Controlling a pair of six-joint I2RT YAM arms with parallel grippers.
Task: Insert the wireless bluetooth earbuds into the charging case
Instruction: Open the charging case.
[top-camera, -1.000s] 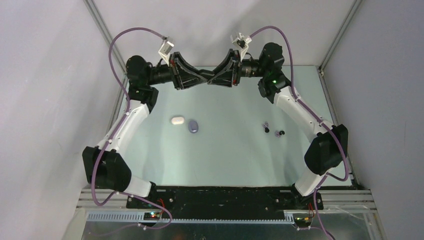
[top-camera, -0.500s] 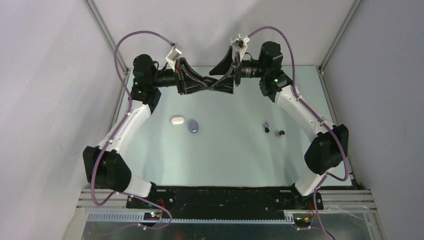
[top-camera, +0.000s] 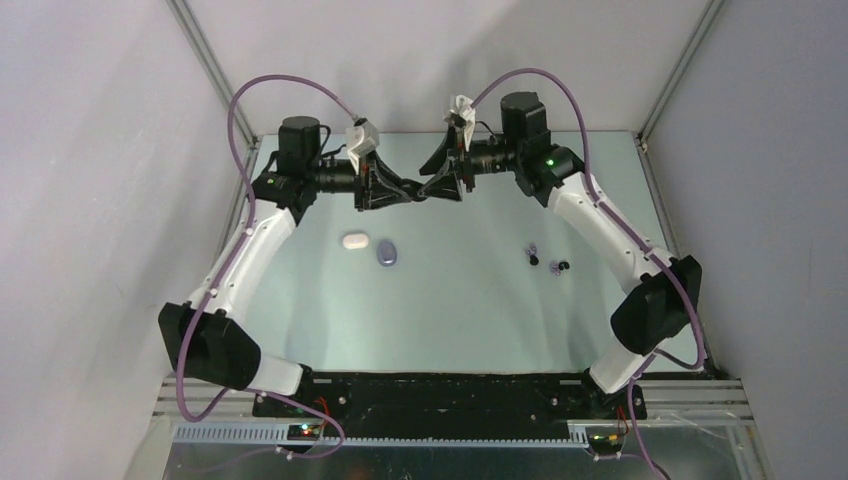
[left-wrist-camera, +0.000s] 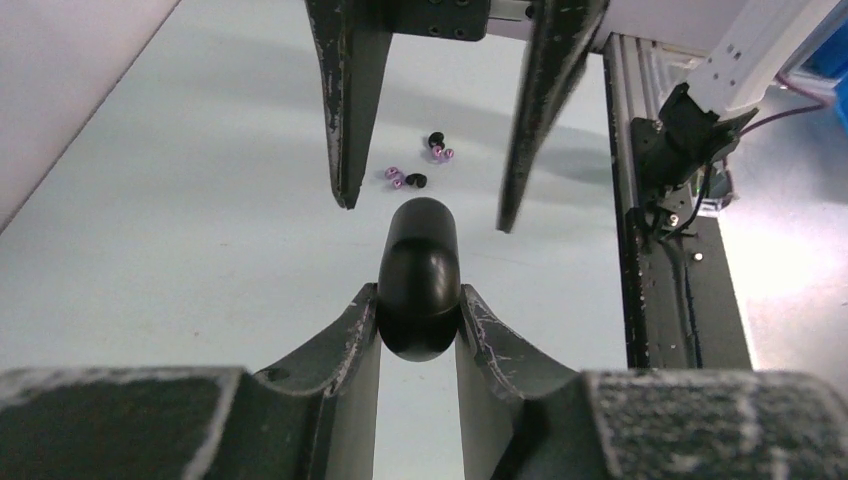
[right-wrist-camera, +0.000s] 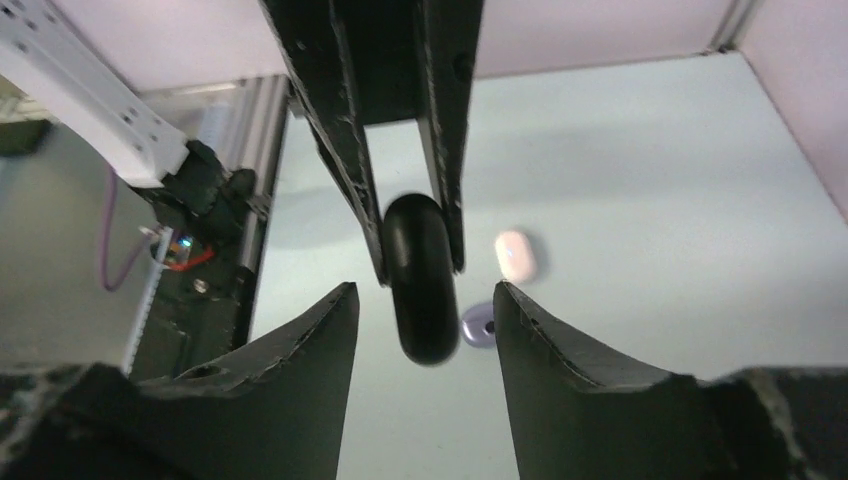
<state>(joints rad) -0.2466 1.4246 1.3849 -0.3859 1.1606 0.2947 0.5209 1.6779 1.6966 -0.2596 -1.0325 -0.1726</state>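
Left gripper (left-wrist-camera: 419, 300): clamped on black case (left-wrist-camera: 419, 250), up off table (left-wrist-camera: 200, 200). Right gripper (right-wrist-camera: 422, 295): wide, jaws flanking case's free end, apparently no contact. Likely handover or lid-open: centre jaws on case, close slowly, hold left clamp until seated. Earbuds (left-wrist-camera: 417, 180): loose on table, well below both grippers, over on right arm's side.

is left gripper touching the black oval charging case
Touching. Left wrist view: fingers of the left gripper clamp the black oval charging case on both sides.

Overhead looks down — 2 wrist cameras, opposed, share black case (left-wrist-camera: 419, 280).
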